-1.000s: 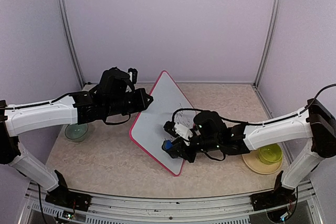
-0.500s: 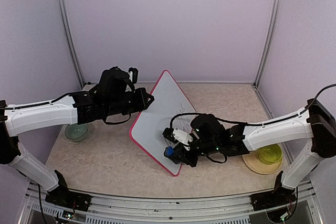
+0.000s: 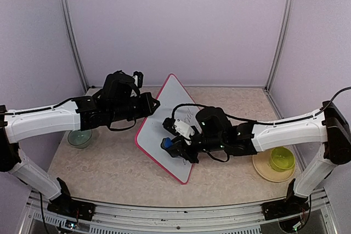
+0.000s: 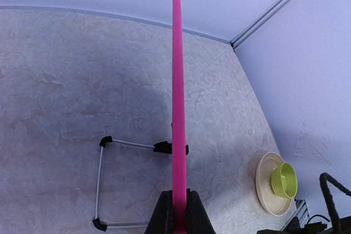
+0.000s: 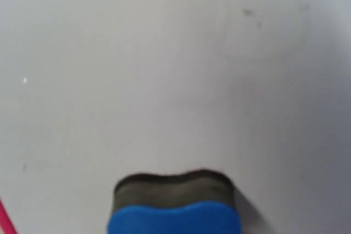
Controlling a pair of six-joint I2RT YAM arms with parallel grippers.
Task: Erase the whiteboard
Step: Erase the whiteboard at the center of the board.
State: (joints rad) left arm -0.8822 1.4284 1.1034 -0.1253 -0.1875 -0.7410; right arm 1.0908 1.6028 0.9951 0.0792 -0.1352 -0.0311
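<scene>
1. At the left edge of the top view, a small clear greenish bowl sits on the marbled beige table, partly under the left arm.
2. The left gripper reaches in from the left, and its fingers are closed tight on the whiteboard's pink rim, 1 on each side, as the left wrist view shows at its bottom centre.
3. The whiteboard stands in the middle of the top view, propped up on edge and turned so it reads as a diamond, with its lowest corner toward the bottom centre. In the left wrist view it is seen edge-on as a thin pink line, with its wire stand and black feet resting on the table to the left of it.
4. A few thin dark marks show near the board's right corner.
5. The right gripper is clamped on a blue eraser whose dark felt face presses against the white surface, low on the board. The right wrist view shows the eraser at bottom centre, with faint grey smudges at upper right.
6. At the right, a yellow-green cup stands on a beige plate.
</scene>
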